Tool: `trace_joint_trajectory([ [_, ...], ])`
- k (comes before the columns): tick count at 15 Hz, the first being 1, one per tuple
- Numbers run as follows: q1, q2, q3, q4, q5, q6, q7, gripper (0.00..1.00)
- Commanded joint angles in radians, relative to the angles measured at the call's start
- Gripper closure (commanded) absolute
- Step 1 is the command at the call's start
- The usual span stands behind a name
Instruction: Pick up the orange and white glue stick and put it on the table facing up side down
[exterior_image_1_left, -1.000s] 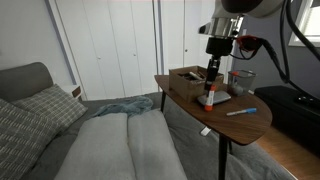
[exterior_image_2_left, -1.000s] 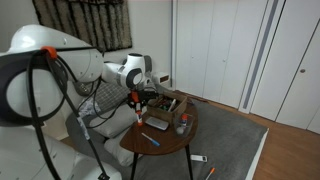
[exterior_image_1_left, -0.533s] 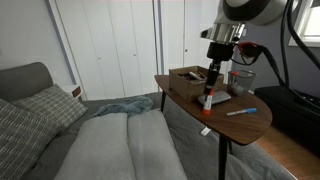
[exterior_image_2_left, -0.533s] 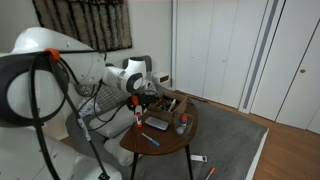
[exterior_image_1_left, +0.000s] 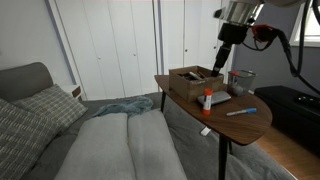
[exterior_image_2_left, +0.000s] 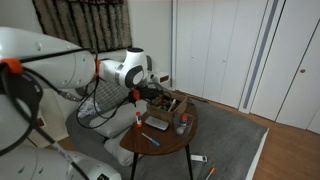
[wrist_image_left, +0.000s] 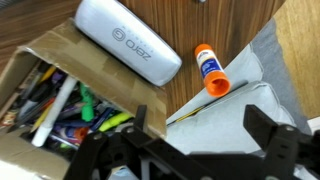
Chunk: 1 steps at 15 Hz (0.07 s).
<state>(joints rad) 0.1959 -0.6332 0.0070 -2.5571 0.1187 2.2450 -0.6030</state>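
Note:
The glue stick (exterior_image_1_left: 207, 99) stands by the near edge of the brown table (exterior_image_1_left: 250, 125), orange end up. From above, the glue stick (wrist_image_left: 209, 68) shows its orange end (wrist_image_left: 217, 86) right at the edge of the table (wrist_image_left: 240, 25). My gripper (exterior_image_1_left: 222, 58) hangs well above and slightly behind it, open and empty. Its dark fingers (wrist_image_left: 265, 125) frame the lower part of the wrist view around the gripper's (wrist_image_left: 205, 130) wide gap. In the opposite exterior view the glue stick (exterior_image_2_left: 138, 113) sits below the gripper (exterior_image_2_left: 145, 93).
A white glasses case (wrist_image_left: 127, 42) lies beside the glue stick. A cardboard box (wrist_image_left: 45, 60) full of pens stands behind it. A blue pen (exterior_image_1_left: 241, 111) and a clear cup (exterior_image_1_left: 240, 78) share the tabletop. A grey couch (exterior_image_1_left: 120, 140) lies below the table's edge.
The gripper was shut on the glue stick at the tabletop. It has opened, left the stick standing, and risen well above the table.

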Motion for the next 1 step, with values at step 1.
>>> trace_joint_trajectory([
  [1,0.006,-0.049,-0.03,-0.012,-0.033,-0.01,0.044,0.0],
])
